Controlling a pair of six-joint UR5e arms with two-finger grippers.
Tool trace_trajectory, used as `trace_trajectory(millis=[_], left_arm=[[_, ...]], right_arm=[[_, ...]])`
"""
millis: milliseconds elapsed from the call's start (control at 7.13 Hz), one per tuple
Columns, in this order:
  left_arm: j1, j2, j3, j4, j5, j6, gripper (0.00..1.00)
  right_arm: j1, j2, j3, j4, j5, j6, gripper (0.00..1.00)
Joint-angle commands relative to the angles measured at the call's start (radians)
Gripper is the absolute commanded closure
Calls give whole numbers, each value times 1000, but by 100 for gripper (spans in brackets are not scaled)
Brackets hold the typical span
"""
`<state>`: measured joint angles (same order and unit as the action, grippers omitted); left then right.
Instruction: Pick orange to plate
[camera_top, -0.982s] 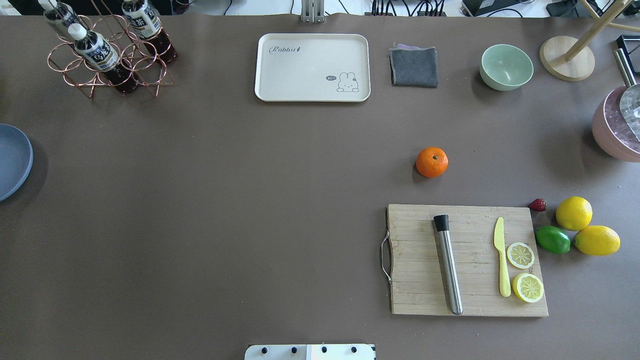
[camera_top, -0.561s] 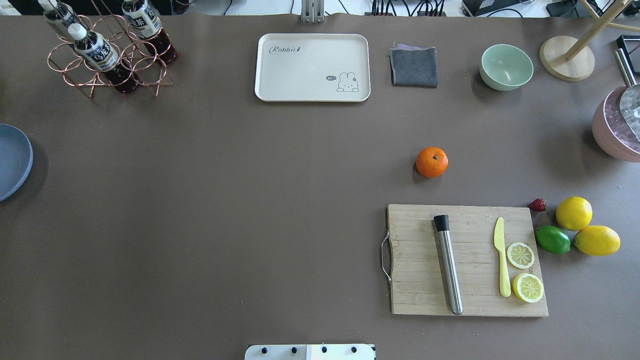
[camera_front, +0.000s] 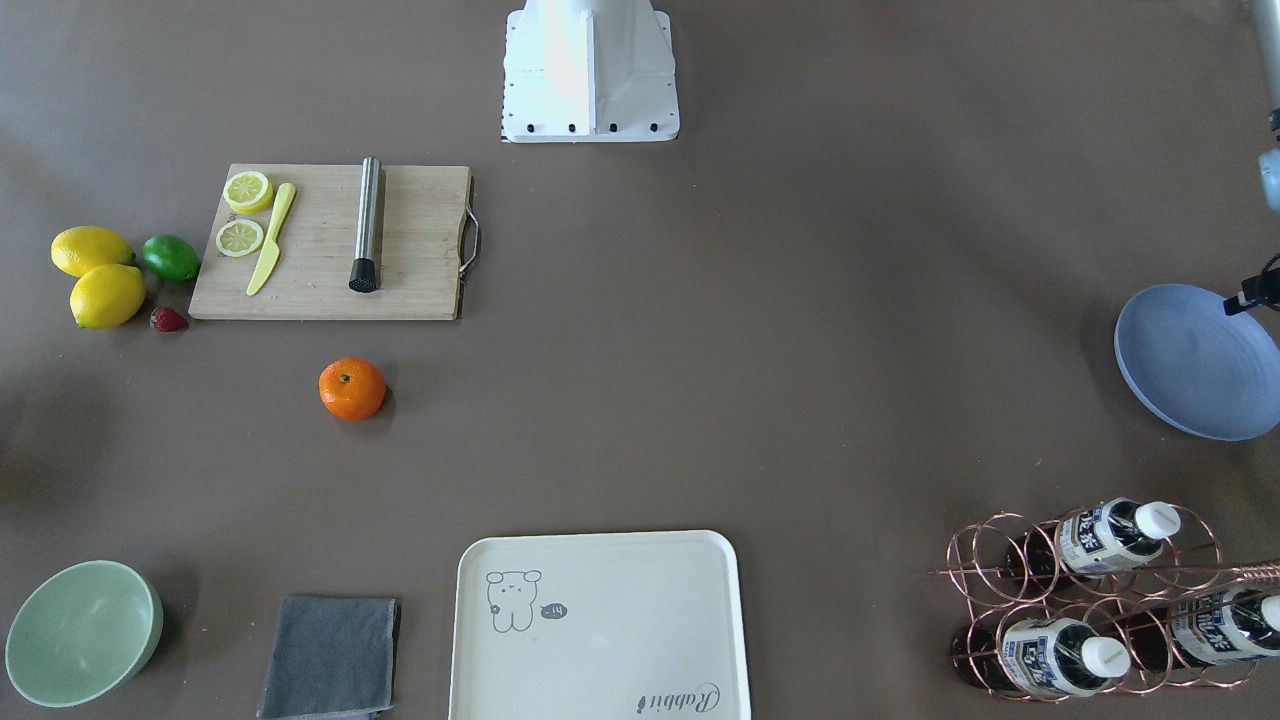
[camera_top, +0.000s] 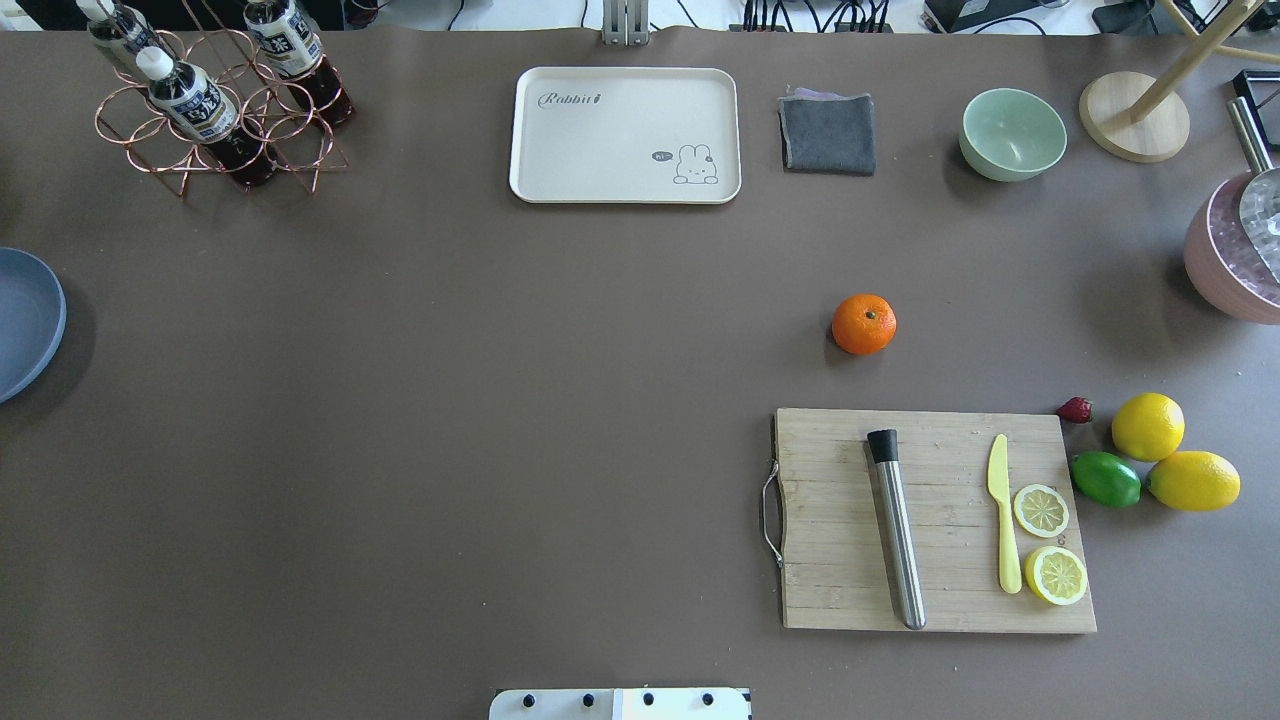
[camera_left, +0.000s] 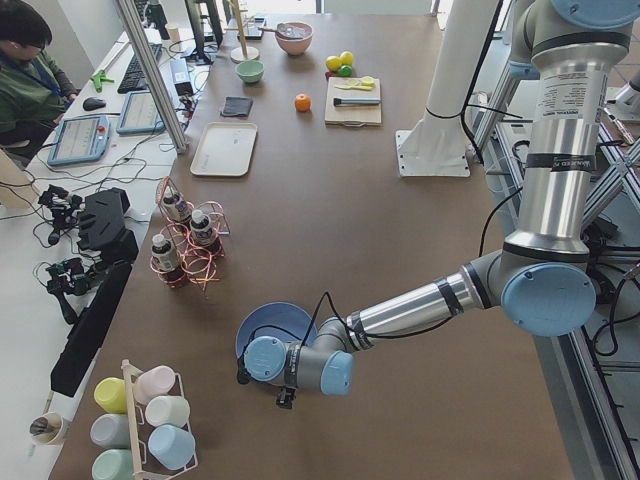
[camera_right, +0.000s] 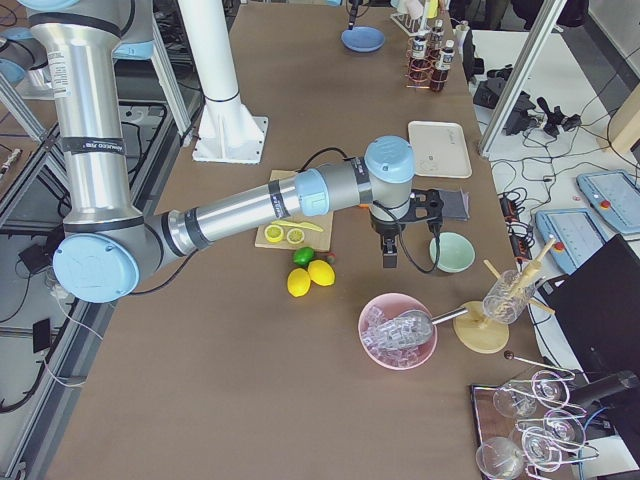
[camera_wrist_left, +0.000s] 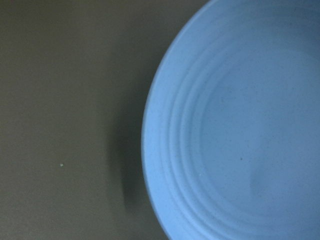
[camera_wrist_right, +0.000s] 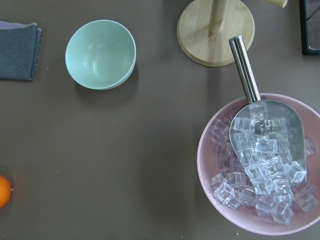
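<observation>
The orange sits alone on the brown table just beyond the cutting board, also in the front view and at the left edge of the right wrist view. The light-blue plate lies empty at the table's far left end and fills the left wrist view. My left gripper hangs at the plate's near rim; it is open. My right gripper hovers between the mint bowl and the lemons, far from the orange; it is open too.
A cutting board holds a steel muddler, yellow knife and lemon slices. Lemons, a lime and a strawberry lie right of it. Cream tray, grey cloth, mint bowl, pink ice bowl and bottle rack line the far side.
</observation>
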<state>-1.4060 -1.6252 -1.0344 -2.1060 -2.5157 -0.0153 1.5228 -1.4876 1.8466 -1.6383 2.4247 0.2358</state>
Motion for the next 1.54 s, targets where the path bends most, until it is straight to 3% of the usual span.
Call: trace_trajectory(millis=[0, 140, 280, 421, 1262, 1402], left_arm=[[16, 1, 14, 3, 0, 0, 2], [16, 2, 16, 3, 0, 0, 8], [16, 2, 16, 3, 0, -53, 82], [16, 1, 16, 4, 2, -60, 100], [15, -12, -22, 4, -50, -69, 100], [3, -15, -56, 65, -134, -69, 100]], right_arm=[[-1, 15, -3, 0, -1, -1, 0], [-3, 23, -3, 0, -2, 0, 0], [-3, 26, -1, 0, -3, 0, 0], [-3, 26, 3, 0, -1, 0, 0], [-1, 23, 8, 0, -1, 0, 0], [-1, 27, 8, 0, -1, -3, 0]])
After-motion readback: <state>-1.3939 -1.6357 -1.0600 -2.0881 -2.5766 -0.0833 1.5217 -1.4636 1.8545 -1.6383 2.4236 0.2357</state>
